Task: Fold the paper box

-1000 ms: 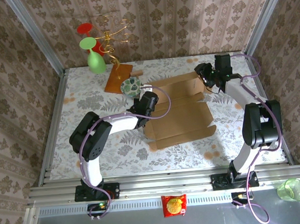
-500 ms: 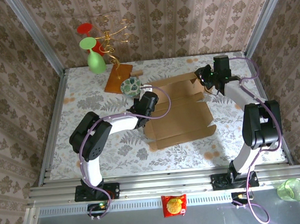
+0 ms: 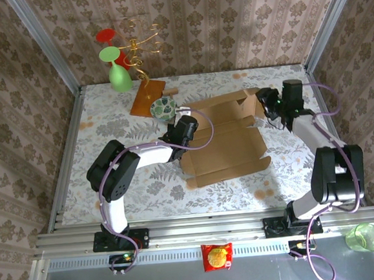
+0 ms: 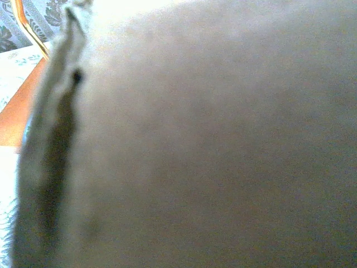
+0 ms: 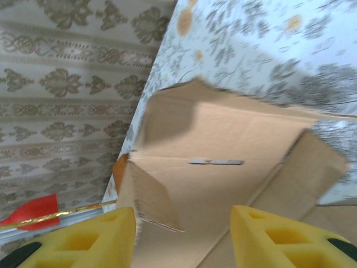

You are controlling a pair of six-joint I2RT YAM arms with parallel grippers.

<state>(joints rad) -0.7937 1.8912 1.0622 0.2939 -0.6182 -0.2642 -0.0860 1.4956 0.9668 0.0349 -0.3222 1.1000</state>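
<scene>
Looking at your box (image 3: 225,145): creases run left-right, far flap up, stand (image 3: 147,96) near its far-left corner. Right tool (image 5: 181,237) spread, left tool (image 3: 187,124) can't tell.

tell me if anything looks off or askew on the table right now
The paper box lies skewed on the table, half folded, with its far flaps raised. A red snack packet and a green cup sit off the table, down on the near ledge.
</scene>
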